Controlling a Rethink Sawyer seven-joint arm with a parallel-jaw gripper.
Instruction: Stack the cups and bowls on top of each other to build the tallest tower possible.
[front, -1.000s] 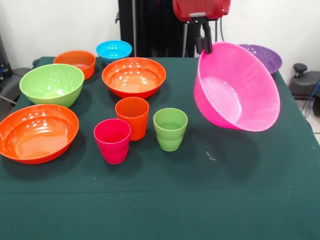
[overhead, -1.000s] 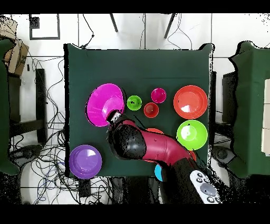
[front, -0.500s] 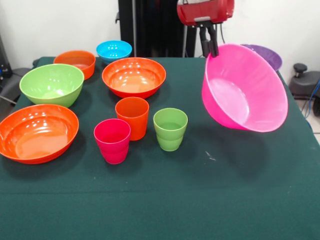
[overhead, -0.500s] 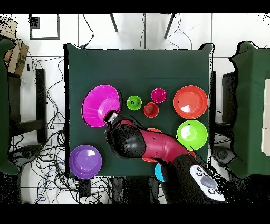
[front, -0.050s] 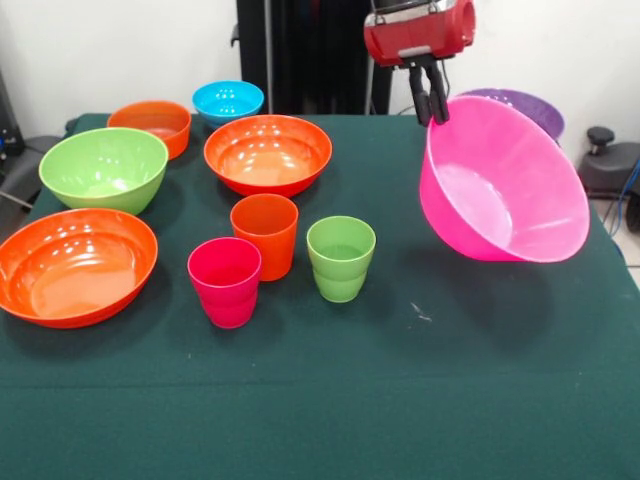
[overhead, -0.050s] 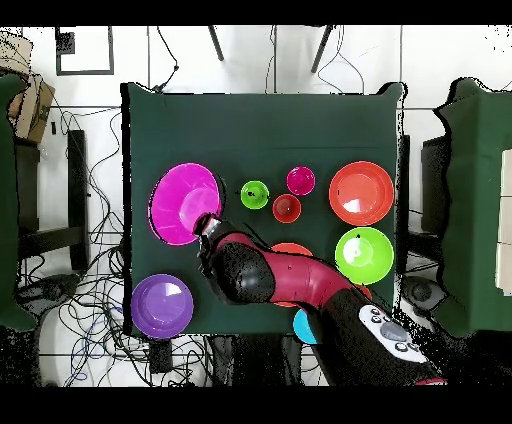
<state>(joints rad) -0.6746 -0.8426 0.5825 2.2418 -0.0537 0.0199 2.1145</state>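
Observation:
My gripper is shut on the rim of the large pink bowl, which hangs tilted above the table's right side in the front view. The purple bowl rests behind it at the far right corner. Three cups stand together mid-table: orange, magenta-red and light green. On the left sit the green bowl, two wide orange bowls, a small orange bowl and a small blue bowl.
Dark green cloth covers the table. In the overhead view the arm hides part of one orange bowl and the blue one. Cables and chairs ring the table on the floor.
The gripper has carried the pink bowl to the right in the front view, toward the purple bowl, and slightly down. The other bowls and the cups have not moved.

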